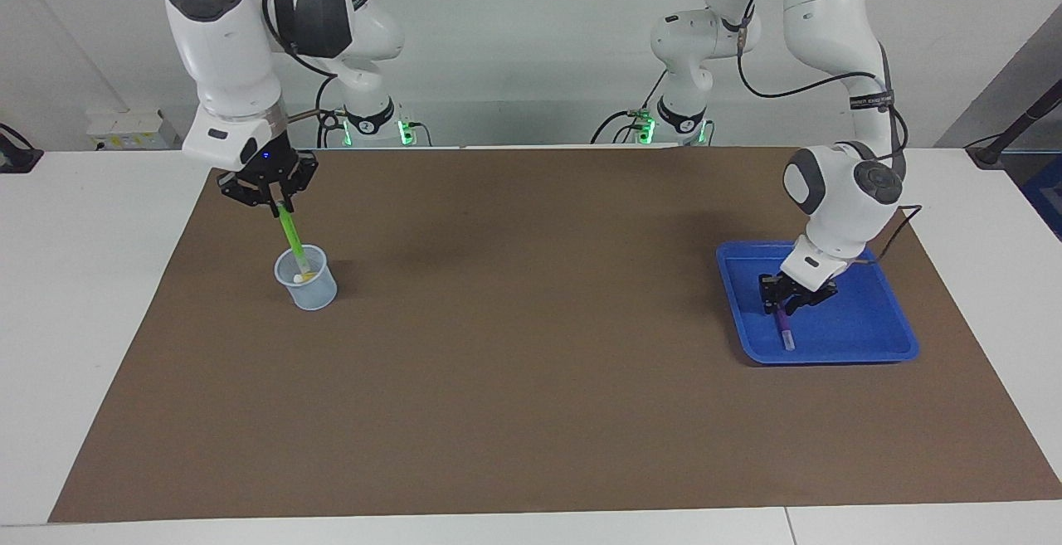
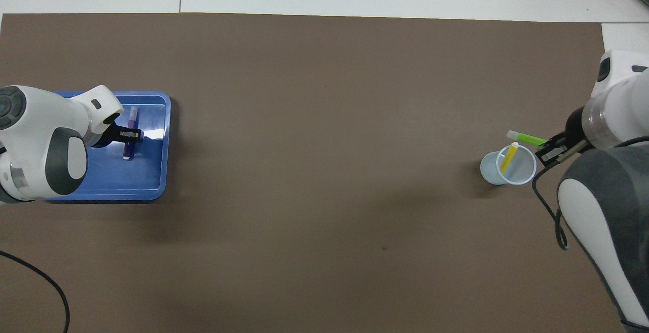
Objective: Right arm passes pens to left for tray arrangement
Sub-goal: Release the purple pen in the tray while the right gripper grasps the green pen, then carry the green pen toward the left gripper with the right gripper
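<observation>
Pens are split between the two ends of the brown mat [image 1: 531, 379]. Over the pale-blue cup [image 1: 307, 278], at the right arm's end of the table, the right gripper [image 1: 270, 190] is clamped on the upper end of the green pen [image 1: 292, 238], whose lower tip is above the cup's rim; the yellow pen [image 2: 508, 158] leans in that cup. At the left arm's end, the left gripper [image 1: 784, 300] is low in the blue tray [image 1: 879, 325], opening around the purple pen [image 1: 783, 329] lying on the tray floor.
</observation>
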Available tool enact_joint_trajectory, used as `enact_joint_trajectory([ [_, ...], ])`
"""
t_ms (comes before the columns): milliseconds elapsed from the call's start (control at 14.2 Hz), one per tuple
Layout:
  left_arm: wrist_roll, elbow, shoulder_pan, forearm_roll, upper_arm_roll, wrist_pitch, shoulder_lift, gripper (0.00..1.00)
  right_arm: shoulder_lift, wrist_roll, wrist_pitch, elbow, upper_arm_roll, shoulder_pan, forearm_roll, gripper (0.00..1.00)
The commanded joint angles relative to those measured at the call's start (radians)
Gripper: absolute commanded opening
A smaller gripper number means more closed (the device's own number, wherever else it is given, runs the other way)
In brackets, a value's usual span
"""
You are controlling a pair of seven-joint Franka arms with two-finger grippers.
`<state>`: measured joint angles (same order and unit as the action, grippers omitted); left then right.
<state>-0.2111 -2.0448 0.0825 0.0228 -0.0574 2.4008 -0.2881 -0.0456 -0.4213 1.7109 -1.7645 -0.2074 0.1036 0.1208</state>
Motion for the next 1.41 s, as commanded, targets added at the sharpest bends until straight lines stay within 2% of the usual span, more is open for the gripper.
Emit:
enact_joint_trajectory([
  [0, -0.013, 0.005, -0.010, -0.018, 0.007, 0.004, -0.005, 0.85, 0.027, 0.068, -0.010, 0.050, -0.007, -0.015, -0.122, 0.00],
  [282, -0.004, 0.034, -0.010, -0.012, 0.004, -0.047, -0.002, 0.86, 0.027, 0.370, 0.070, 0.034, -0.007, -0.094, -0.323, 0.00],
  [422, 0.013, 0.046, -0.012, 0.006, -0.001, -0.074, 0.009, 0.86, 0.017, 0.504, 0.146, -0.013, -0.009, -0.126, -0.401, 0.00],
  [704, 0.064, 0.055, -0.024, 0.141, -0.001, -0.095, 0.047, 0.86, 0.018, 0.708, 0.304, -0.070, -0.009, -0.211, -0.535, 0.00],
  [845, 0.133, 0.070, -0.030, 0.216, -0.004, -0.124, 0.075, 0.86, 0.021, 0.791, 0.369, -0.099, -0.009, -0.243, -0.634, 0.00],
  [985, 0.244, 0.115, -0.058, 0.276, -0.005, -0.164, 0.095, 0.86, 0.024, 0.847, 0.442, -0.125, -0.009, -0.277, -0.679, 0.00],
  [1337, 0.517, 0.132, -0.128, 0.366, -0.013, -0.155, 0.139, 0.86, 0.024, 0.981, 0.504, -0.147, -0.009, -0.315, -0.797, 0.00],
])
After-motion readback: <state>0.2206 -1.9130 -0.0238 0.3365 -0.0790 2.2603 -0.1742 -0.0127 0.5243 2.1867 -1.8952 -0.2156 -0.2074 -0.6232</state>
